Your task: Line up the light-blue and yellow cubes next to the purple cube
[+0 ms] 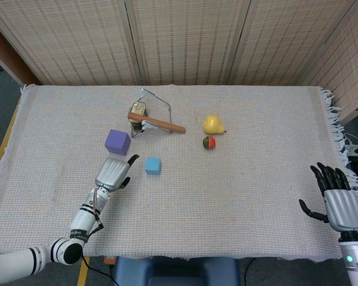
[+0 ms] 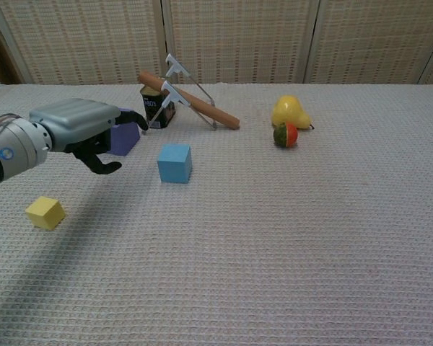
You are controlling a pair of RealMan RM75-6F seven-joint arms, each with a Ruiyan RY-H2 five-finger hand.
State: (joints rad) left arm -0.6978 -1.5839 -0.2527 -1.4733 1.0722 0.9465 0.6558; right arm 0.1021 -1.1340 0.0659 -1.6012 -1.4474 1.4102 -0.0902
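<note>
The purple cube point(image 1: 117, 142) sits left of the table's middle; in the chest view my left hand covers part of the purple cube point(image 2: 127, 138). The light-blue cube point(image 1: 153, 165) point(image 2: 175, 163) lies a little right of and nearer than it. The yellow cube point(image 2: 45, 213) lies near the front left; my left arm hides it in the head view. My left hand point(image 1: 113, 173) point(image 2: 78, 127) hovers between the purple and light-blue cubes, fingers apart, holding nothing. My right hand point(image 1: 340, 204) hangs open over the table's right front corner.
A small can point(image 1: 137, 111) with a wooden-handled metal tool point(image 1: 161, 123) leaning on it stands behind the purple cube. A yellow pear point(image 1: 212, 124) and a small red-green ball point(image 1: 209, 142) lie right of centre. A woven cloth point(image 1: 238, 202) covers the table.
</note>
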